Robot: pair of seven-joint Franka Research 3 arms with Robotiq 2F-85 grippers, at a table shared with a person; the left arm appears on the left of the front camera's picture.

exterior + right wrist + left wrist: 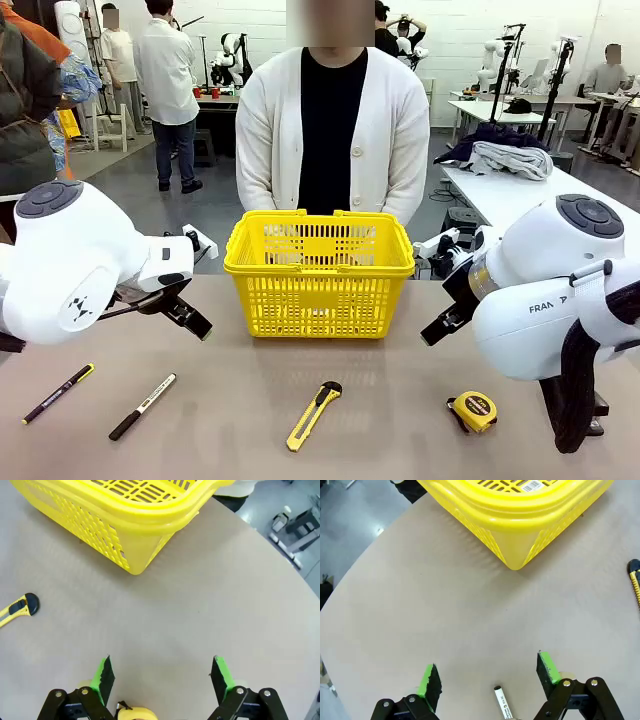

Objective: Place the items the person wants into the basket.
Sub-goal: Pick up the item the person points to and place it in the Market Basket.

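The yellow basket stands mid-table in front of the person, whose hands are hidden. Along the near edge lie the thin black pen, a white-barrelled marker, the yellow utility knife and the tape measure. My left gripper hovers open left of the basket; between its fingers the marker tip shows below. My right gripper hangs open right of the basket, above the tape measure, with the knife tip at the left.
A black stapler lies mostly hidden behind my right arm. Bare table stretches between the basket and the row of tools. The table's curved edges drop to grey floor at both sides.
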